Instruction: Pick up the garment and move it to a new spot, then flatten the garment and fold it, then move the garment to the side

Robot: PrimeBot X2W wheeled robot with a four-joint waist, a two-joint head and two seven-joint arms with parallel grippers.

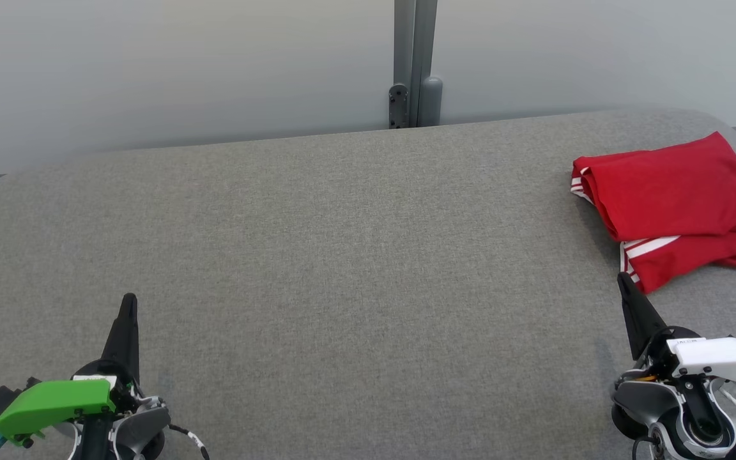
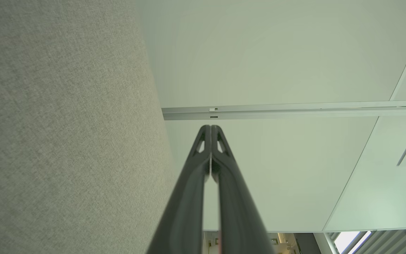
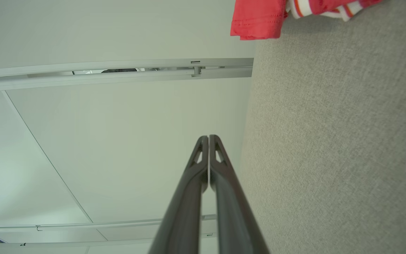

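The garment (image 1: 674, 204) is red with white stripes and lies folded at the far right of the grey table (image 1: 342, 255). In the right wrist view a red corner of the garment (image 3: 257, 17) shows at the top edge. My right gripper (image 1: 625, 281) is shut and empty at the lower right, its tip just short of the garment's near edge. In its own view the right gripper (image 3: 208, 137) has its fingers pressed together. My left gripper (image 1: 129, 299) is shut and empty at the lower left, far from the garment, and the left gripper (image 2: 210, 127) shows its fingertips touching.
A pale wall runs behind the table, with a grey vertical post (image 1: 414, 64) at its middle. The table's right corner is rounded close to the garment. The fabric surface (image 2: 65, 141) lies to the left in the left wrist view.
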